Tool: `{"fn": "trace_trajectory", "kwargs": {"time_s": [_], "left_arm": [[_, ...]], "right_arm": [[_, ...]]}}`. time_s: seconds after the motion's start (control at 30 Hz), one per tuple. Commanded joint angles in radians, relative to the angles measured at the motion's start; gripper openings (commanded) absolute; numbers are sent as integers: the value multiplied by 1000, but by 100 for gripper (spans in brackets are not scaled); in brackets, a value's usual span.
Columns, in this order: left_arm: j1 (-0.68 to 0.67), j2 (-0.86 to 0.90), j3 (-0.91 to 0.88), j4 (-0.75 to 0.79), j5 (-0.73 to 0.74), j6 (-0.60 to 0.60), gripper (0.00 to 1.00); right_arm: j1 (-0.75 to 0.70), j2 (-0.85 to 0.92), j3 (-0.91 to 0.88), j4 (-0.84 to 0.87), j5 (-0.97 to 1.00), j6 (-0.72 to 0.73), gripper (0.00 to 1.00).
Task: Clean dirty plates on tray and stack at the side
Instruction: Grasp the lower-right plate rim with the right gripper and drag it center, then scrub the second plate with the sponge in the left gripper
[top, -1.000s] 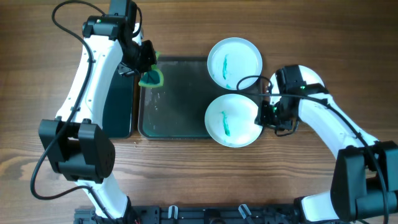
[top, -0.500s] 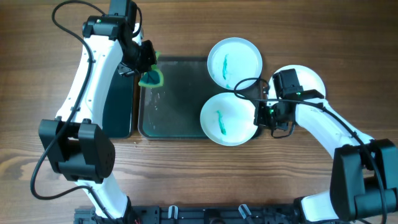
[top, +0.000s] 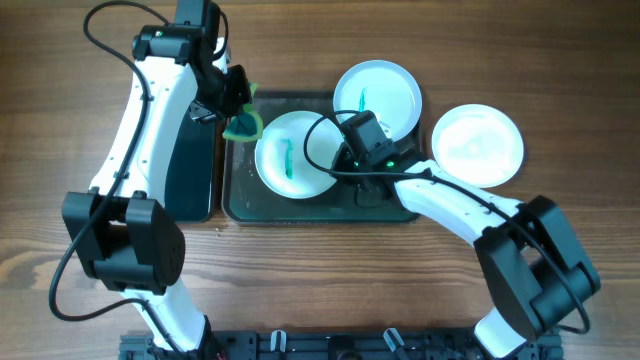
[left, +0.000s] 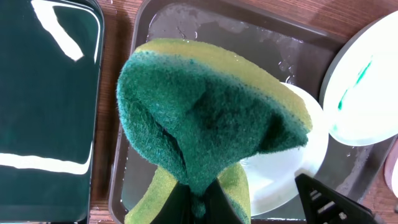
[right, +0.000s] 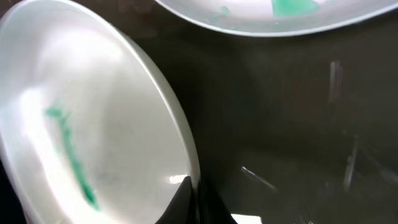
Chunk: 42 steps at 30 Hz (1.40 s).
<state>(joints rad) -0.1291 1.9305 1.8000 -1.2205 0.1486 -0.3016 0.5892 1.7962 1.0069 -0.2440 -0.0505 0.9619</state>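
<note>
Here, smeared plate (top: 293, 152) in right hand (top: 336, 163), over tray (top: 250, 197).

Sponge (left: 205, 118), black tray (top: 195, 180), wooden table (top: 40, 100)

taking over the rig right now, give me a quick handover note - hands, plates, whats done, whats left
Left hand: shut on the sponge, at the tray's far left corner.
Right hand: shut on the rim of a smeared plate, held over the tray's left half, beside the sponge.
Second smeared plate: at the tray's far right corner, overhanging the rim.
Done: one plate with no smear visible lies on the table, right of the tray.
Left: wipe the held plate, then the other, and stack both on the clean one.
</note>
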Motion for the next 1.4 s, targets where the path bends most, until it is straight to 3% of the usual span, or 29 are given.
{"fn": "trace_trajectory", "kwargs": {"time_s": [0.0,0.13,0.3,0.5,0.57,0.6,0.73,1.03,1.07,1.13,1.17,1.2,1.23,1.3,1.37], "left_arm": [[0,-15,10,1,15,5,4],[0,-15,10,1,15,5,4],[0,-15,10,1,15,5,4],[0,-3,2,4,15,5,4],[-4,23,-3,0,16,5,4],[-13,39,-3,0,17,5,4],[-73,101,-46,29,16,10,4],[-124,275,-259,254,28,11,4],[-125,275,-263,261,66,35,4],[-138,275,-264,271,464,339,4],[-145,275,-264,279,578,425,4],[-151,275,-264,302,577,425,4],[-153,275,-264,336,554,415,4],[-153,275,-264,422,367,274,4],[-148,275,-255,461,-110,18,4]], "right_arm": [[0,59,31,8,-56,3,11],[-8,79,140,-126,-68,-106,28],[-90,101,220,-183,-131,-289,29],[-100,269,338,-232,-237,-356,22],[-100,274,338,-232,-235,-348,7],[-100,274,338,-232,-235,-331,5],[-100,274,338,-233,-236,-332,4],[-100,274,338,-232,-239,-335,4],[-100,274,338,-232,-239,-335,4],[-100,274,338,-229,-239,-335,4],[-100,274,338,-229,-239,-335,4],[-100,274,338,-229,-239,-335,4],[-100,274,338,-229,-239,-334,4],[-100,274,338,-229,-239,-334,4],[-100,274,338,-229,-239,-335,4]]}}
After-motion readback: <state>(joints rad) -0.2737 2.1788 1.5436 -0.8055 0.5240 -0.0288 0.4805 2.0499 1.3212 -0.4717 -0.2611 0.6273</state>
